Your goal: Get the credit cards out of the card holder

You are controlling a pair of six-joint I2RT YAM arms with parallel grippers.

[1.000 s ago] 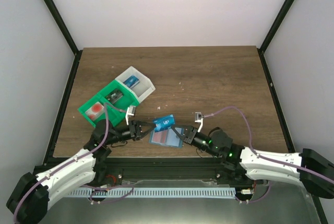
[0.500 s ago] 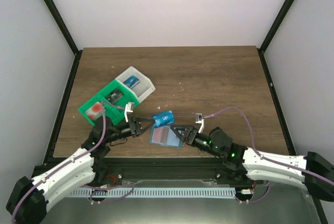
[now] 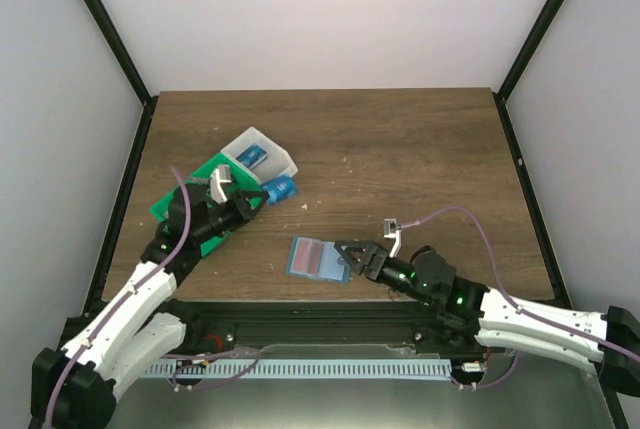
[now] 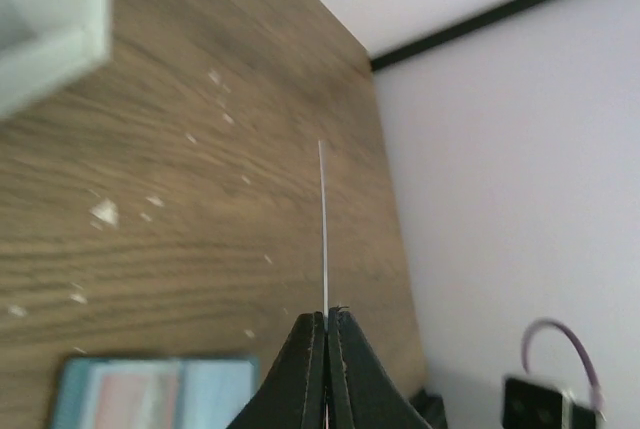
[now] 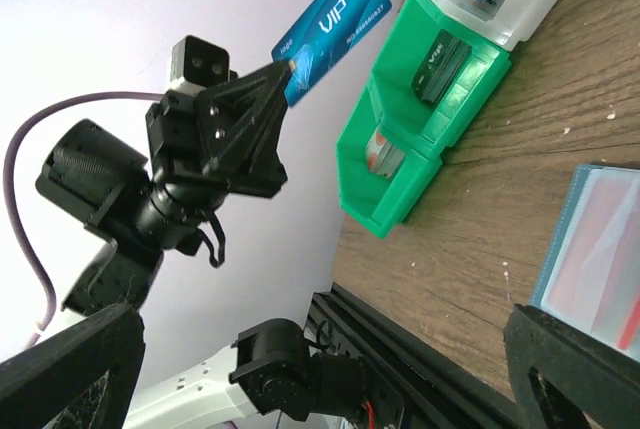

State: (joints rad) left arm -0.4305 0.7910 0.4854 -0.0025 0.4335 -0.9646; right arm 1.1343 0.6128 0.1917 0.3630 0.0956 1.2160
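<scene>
Left tool is clamped on a blue card marked VIP. It pinches one short end, so most of the card sticks out free. The left wrist view shows it edge-on between the closed fingers. The card is up off the surface, just right of the green-and-white tray and well apart from the card holder. My guess is it's meant for a tray compartment.

The card holder lies open and flat at the near middle of the surface. A reddish card shows in its pocket, so the job isn't finished.

Right tool is well above the surface, jaws apart, gripping nothing. No fingertip touches the holder. It has just handed the blue card to the left tool.

Risk: a thin card held by one end could twist or slip on release.
</scene>
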